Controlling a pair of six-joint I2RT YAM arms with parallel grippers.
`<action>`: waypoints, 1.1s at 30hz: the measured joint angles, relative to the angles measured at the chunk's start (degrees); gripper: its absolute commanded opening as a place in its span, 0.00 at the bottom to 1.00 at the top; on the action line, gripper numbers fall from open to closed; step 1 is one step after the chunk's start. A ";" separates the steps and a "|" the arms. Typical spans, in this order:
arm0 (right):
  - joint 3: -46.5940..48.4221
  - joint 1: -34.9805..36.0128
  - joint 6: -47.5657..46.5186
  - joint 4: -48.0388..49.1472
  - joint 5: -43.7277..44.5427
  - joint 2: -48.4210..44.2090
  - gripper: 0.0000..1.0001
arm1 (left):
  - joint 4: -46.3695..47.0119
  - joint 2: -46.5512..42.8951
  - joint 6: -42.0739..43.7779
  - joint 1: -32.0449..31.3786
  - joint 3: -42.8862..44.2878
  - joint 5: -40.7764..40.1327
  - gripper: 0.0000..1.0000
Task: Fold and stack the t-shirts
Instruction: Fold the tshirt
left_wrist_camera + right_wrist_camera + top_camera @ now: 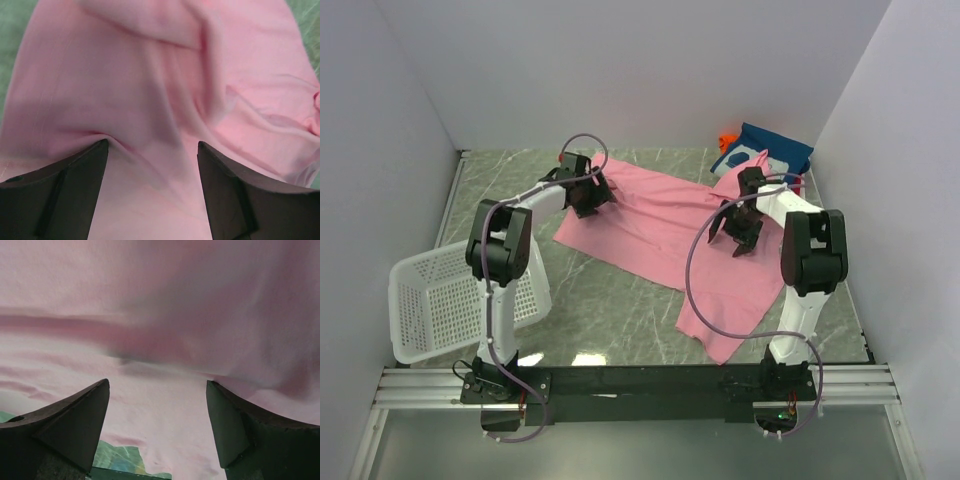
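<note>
A pink t-shirt [660, 235] lies spread and wrinkled across the green marble table. My left gripper [588, 196] is open, down on the shirt's far left part; in the left wrist view its jaws stand wide apart with pink cloth [150, 100] between and under them. My right gripper [738, 228] is open over the shirt's right side; in the right wrist view pink cloth [165, 315] fills the gap between the jaws. A folded dark blue shirt [765, 152] lies at the far right, partly under the pink one.
A white plastic basket [445, 300] stands at the left by the left arm. An orange item [725, 139] peeks out behind the blue shirt. White walls close in the table on three sides.
</note>
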 measured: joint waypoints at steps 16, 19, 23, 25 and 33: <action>23.63 -2.64 0.02 -9.66 1.57 14.71 0.84 | -1.64 13.68 0.81 0.02 20.52 6.32 0.79; 27.47 -2.73 -0.04 -11.04 2.32 16.87 0.84 | -2.60 14.03 1.55 0.02 21.38 6.27 0.79; 30.97 -3.50 -0.37 -11.85 2.12 18.67 0.84 | -2.84 11.63 2.01 0.04 18.47 4.20 0.79; 31.63 -3.96 -0.68 -11.89 1.68 18.78 0.84 | -4.09 7.74 1.95 0.07 13.46 1.16 0.79; 32.11 -4.39 -1.16 -10.78 -0.02 18.62 0.84 | -16.48 -2.56 -3.19 1.18 6.21 -16.65 0.74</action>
